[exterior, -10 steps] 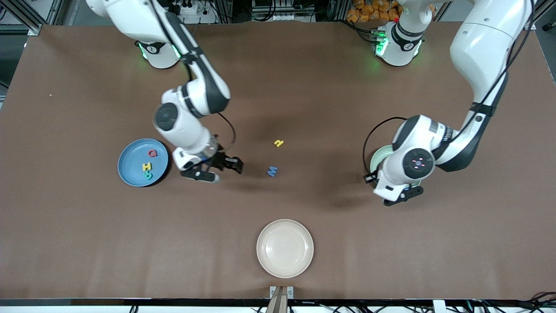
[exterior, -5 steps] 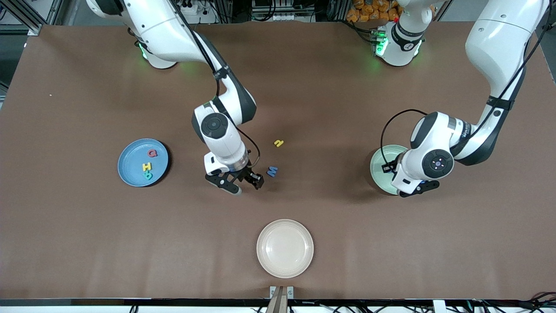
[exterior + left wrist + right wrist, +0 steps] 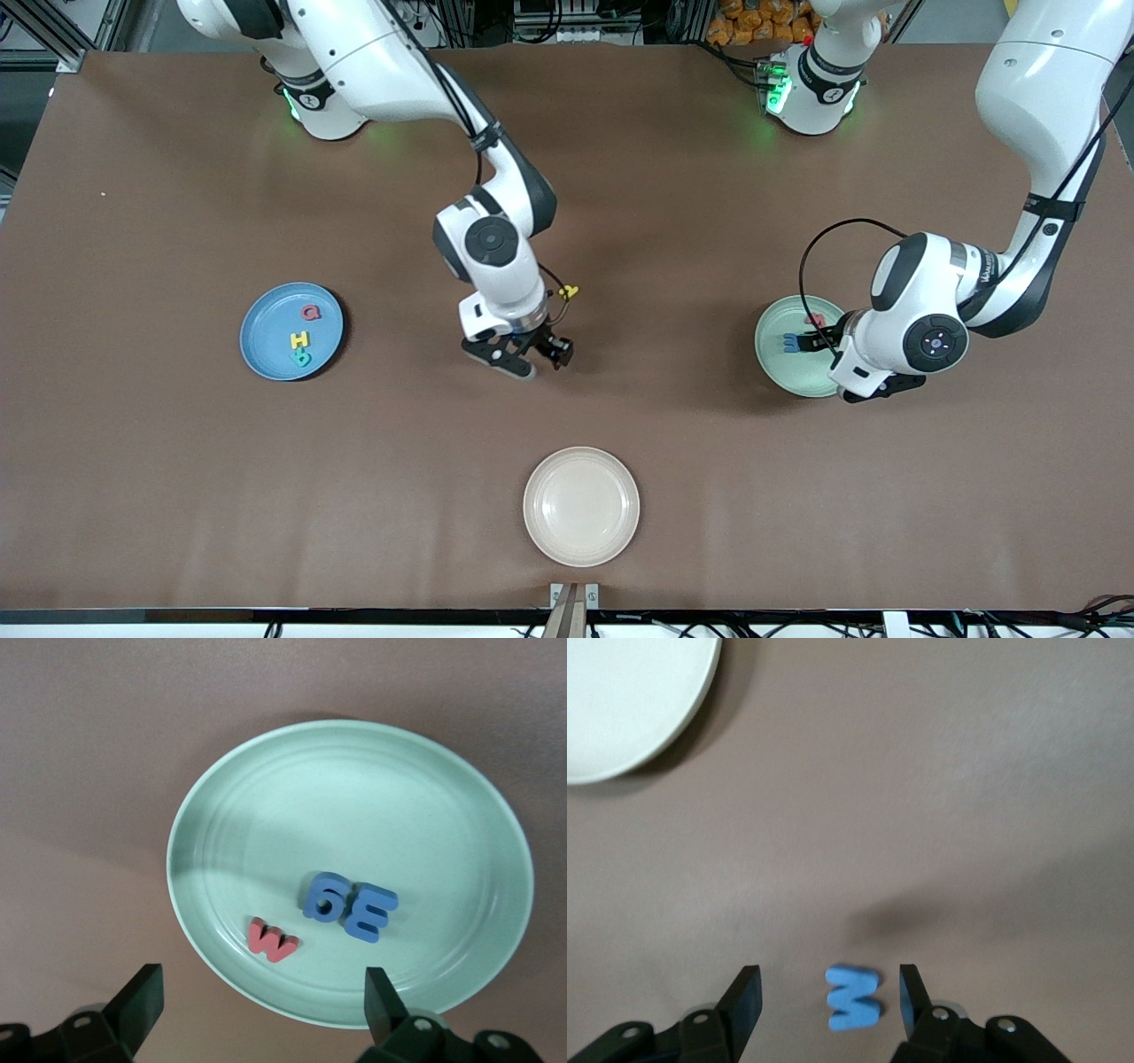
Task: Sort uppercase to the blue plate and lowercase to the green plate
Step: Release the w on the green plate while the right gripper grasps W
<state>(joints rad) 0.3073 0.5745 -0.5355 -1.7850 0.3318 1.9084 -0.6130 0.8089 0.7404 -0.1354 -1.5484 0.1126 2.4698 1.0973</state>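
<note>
We have the right gripper (image 3: 829, 1001) hovering low over the mid-table, fingers part-way open and holding nothing, with the blue W (image 3: 852, 997) lying flat on the cloth straight beneath it, in the gap between the two fingers. That is the relation the coming move turns on: the W is centred under the hand, its long axis runs along the gap rather than across it, so the fingers stand to either side of its narrow width, and we judge a straight descent and a squeeze should take it. In the front view the right gripper (image 3: 524, 353) hides the W altogether, and the yellow n (image 3: 570, 291) lies on the cloth just beside the wrist, apart from the fingers. The right arm is plainly the nearer one for the W, and the blue plate (image 3: 266, 350), where Q (image 3: 310, 312), H (image 3: 300, 339) and R (image 3: 302, 358) already lie, sits toward this arm's end of the table. Our left gripper (image 3: 263, 1010) hangs above the green plate (image 3: 221, 842), fingers spread wide and empty; below it on the plate lie the red w (image 3: 272, 941), the blue m (image 3: 368, 912) and a second blue letter (image 3: 324, 896) touching the m. The cream plate (image 3: 581, 506) holds nothing.
</note>
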